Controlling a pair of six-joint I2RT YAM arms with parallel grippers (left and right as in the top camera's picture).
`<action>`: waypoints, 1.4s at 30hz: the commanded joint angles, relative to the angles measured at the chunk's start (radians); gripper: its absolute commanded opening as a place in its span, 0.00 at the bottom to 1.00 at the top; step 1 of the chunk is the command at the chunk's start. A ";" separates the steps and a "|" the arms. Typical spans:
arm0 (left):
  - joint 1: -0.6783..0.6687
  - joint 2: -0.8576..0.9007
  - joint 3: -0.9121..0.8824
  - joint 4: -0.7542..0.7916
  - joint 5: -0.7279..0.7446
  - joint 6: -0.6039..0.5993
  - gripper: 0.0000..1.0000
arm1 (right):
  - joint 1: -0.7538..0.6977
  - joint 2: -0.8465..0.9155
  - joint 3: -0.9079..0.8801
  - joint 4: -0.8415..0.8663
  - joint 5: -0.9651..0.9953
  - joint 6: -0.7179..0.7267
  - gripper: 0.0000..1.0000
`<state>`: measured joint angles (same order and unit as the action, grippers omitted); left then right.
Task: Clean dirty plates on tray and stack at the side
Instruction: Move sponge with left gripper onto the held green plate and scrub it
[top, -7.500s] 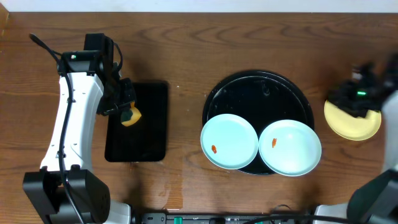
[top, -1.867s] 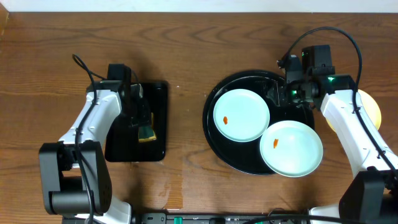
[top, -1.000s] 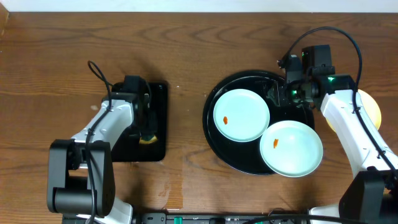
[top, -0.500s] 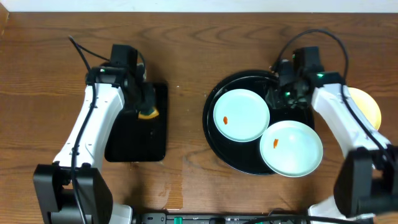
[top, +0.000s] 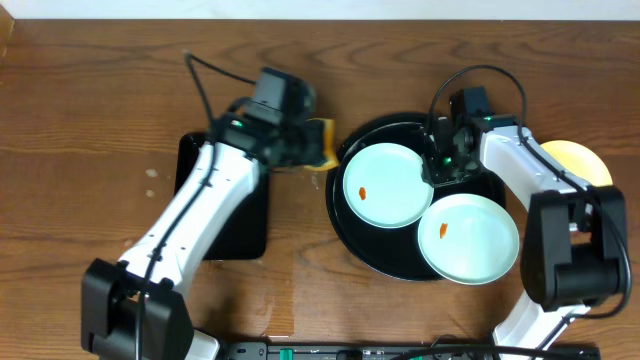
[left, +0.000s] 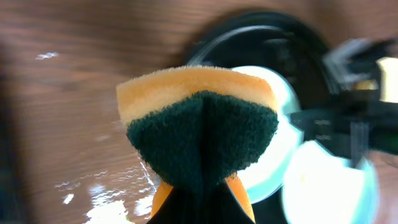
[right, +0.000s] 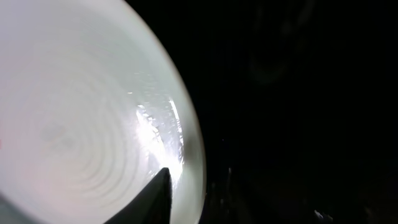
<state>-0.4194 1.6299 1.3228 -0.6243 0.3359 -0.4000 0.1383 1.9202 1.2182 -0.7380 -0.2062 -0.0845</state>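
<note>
bringing the sponge (top: 322, 158) over to the tray (top: 390, 128) for wiping.

holds the sponge pinched tight in the left gripper (top: 305, 152), yellow face forward, just left of the tray rim, probably so as to rub the orange smear (top: 364, 193) on the nearer mint plate (top: 388, 185). sets the right gripper (top: 438, 165) at the right edge of that plate, likely to steady it for the wipe; cannot tell if closed on the rim, with only one finger (right: 163, 198) in the wrist view. finds the second mint plate (top: 467, 238), also smeared, at the lower right of the tray, hanging over the rim, its edge meeting the first. places the yellow plate (top: 585, 165) off the tray at the right, partly behind the right arm. has under the left arm the rectangular black tray (top: 248, 225) on the wooden table (top: 300, 290). sees nothing between sponge and plate but the raised rim.
</note>
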 joint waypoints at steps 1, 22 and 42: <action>-0.070 0.034 0.023 0.044 0.011 -0.114 0.08 | 0.005 0.043 0.009 0.012 0.013 0.002 0.24; -0.248 0.364 0.023 0.242 0.012 -0.230 0.08 | 0.010 0.056 0.009 0.024 0.037 0.089 0.13; -0.252 0.482 0.091 0.056 -0.305 -0.135 0.07 | 0.014 0.056 0.010 0.005 0.038 0.092 0.11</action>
<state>-0.6804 2.0647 1.4002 -0.5220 0.2211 -0.5953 0.1390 1.9480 1.2251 -0.7212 -0.1944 -0.0071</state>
